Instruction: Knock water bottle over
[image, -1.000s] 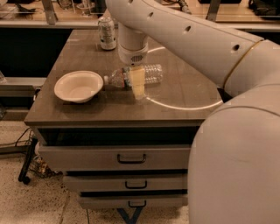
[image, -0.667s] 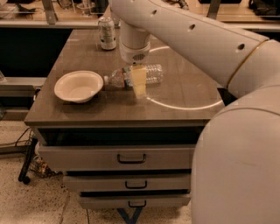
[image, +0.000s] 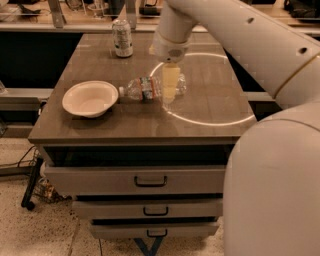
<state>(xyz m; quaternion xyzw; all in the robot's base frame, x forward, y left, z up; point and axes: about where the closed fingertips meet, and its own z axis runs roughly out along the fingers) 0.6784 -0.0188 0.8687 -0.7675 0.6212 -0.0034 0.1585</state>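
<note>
The water bottle (image: 145, 88) lies on its side on the wooden table (image: 125, 122), near the middle. It is clear ribbed plastic with a white-and-red label band. Its white cap (image: 121, 91) points left toward the bowl. My gripper (image: 170, 86) hangs down from the white arm (image: 235, 35) and stands in front of the bottle's right, bottom end, hiding part of it. From this view I cannot tell whether the gripper touches the bottle.
A white bowl (image: 90, 98) sits on the table's left, close to the bottle's cap. A silver drink can (image: 122, 38) stands upright at the back. Drawers (image: 150, 181) are below the table's front edge. My white body fills the right foreground.
The gripper has shifted a little to the right and up along the bottle. The bottle, the bowl and the can have not moved.
</note>
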